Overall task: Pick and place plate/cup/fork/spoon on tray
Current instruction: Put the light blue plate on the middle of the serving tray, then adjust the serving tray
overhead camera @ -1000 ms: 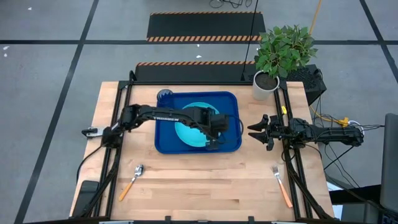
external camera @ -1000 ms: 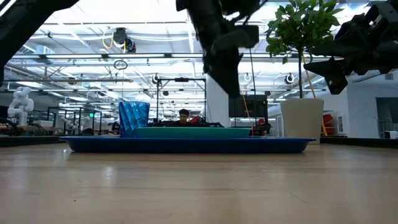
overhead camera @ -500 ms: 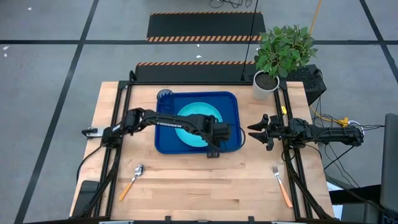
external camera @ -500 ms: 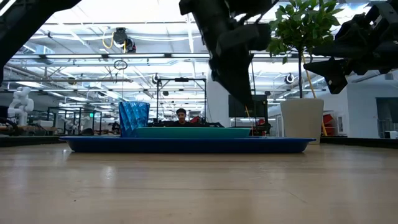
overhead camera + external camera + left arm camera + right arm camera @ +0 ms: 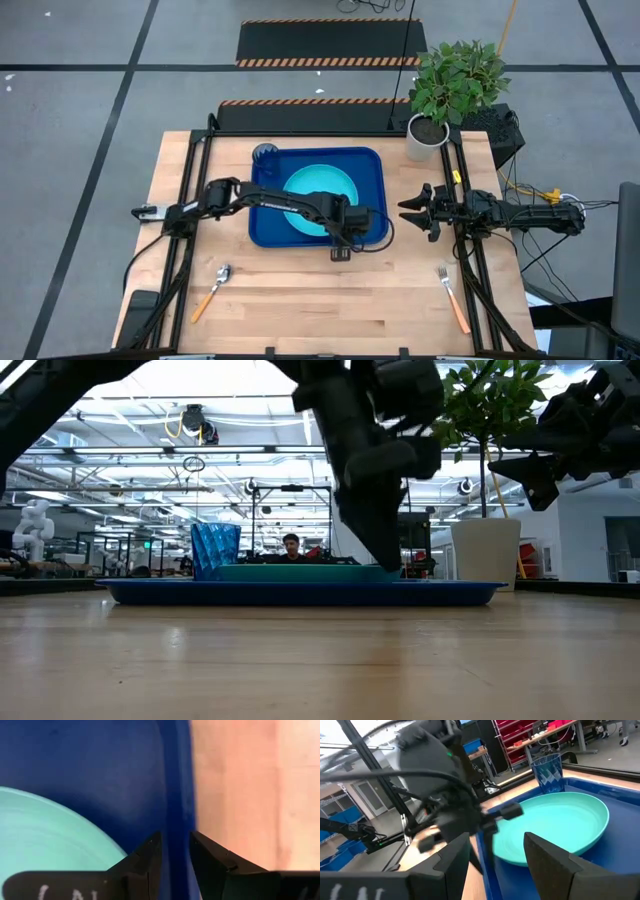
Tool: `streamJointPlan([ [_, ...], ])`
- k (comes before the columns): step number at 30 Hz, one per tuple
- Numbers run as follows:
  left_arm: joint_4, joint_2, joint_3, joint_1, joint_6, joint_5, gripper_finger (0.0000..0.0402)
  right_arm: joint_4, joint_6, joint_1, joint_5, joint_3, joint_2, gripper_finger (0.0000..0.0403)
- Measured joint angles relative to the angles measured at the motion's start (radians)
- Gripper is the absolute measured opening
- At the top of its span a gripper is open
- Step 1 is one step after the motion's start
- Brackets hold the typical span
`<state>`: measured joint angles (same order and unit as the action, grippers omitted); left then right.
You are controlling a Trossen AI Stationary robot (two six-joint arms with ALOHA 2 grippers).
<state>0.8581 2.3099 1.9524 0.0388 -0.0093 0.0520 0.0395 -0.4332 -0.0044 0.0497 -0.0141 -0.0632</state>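
The dark blue tray (image 5: 265, 225) lies mid-table. The cyan plate (image 5: 315, 185) rests flat in it. The blue cup (image 5: 265, 153) stands upright at the tray's far left corner. The spoon (image 5: 212, 290) lies on the wood near the front left, and the fork (image 5: 452, 298) near the front right. My left gripper (image 5: 343, 245) points steeply down just above the tray's near rim (image 5: 175, 795). It is open by a narrow gap, with one finger over the tray's inside and one over the wood. My right gripper (image 5: 412, 212) waits open at the table's right side.
A white pot with a green plant (image 5: 427, 135) stands at the far right corner. Black frame rails run along the table's left and right sides. Bare wood lies between the tray and the front edge, with the spoon and fork at either end.
My left gripper has gone down and toward the table's near edge, from above the plate's near right part to just over the tray's near rim. It has tipped a little steeper, and its finger gap is unchanged. The plate, cup and tray have stayed put.
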Motion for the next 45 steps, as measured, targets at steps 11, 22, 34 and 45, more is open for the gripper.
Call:
streamJointPlan([
  [11,-0.045,0.008,-0.026,-0.022,0.006,0.000,0.0102,0.000,0.001,0.000,-0.001,0.000,-0.006,0.0183],
  [22,-0.028,0.008,-0.026,-0.034,0.008,0.000,0.0102,0.000,0.003,0.000,-0.002,0.000,-0.006,0.0183],
  [34,-0.005,0.004,-0.026,-0.021,-0.022,0.001,0.0102,0.000,0.007,0.000,-0.002,0.000,-0.006,0.0183],
  [45,0.127,0.000,0.191,0.016,-0.026,0.001,0.0102,0.001,0.027,0.000,0.003,0.000,-0.006,0.0183],
])
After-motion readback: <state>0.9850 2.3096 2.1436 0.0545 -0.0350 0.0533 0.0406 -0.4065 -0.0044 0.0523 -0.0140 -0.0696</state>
